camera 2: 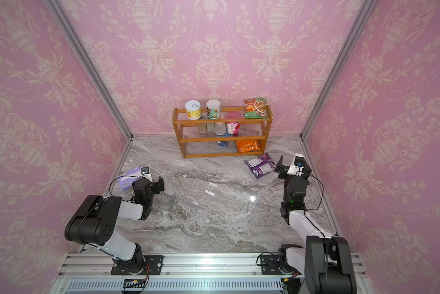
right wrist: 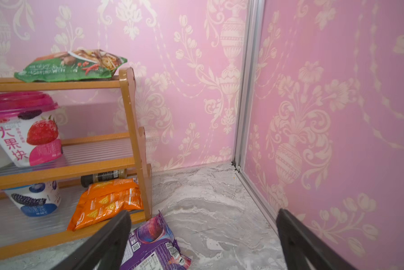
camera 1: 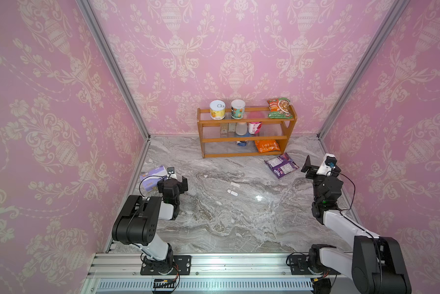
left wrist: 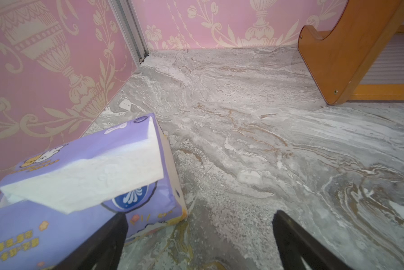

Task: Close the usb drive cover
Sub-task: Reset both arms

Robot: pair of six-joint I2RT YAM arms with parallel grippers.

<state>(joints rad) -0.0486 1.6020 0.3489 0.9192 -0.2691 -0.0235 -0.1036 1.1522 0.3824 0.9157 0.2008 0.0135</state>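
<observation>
Bare tabletop (left wrist: 243, 140) lies open between and ahead of the spread jaws of the left gripper (left wrist: 199, 215); a tissue pack (left wrist: 79, 187) crowds one jaw. At the right gripper (right wrist: 204, 213), a purple snack bag (right wrist: 154, 245) lies beneath one jaw, a wall (right wrist: 336, 140) stands beside its partner, and a wooden shelf (right wrist: 135, 117) stands ahead.

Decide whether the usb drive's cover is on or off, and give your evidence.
On. In both top views the cover sits on the end of the usb drive, with a thin seam between them.
</observation>
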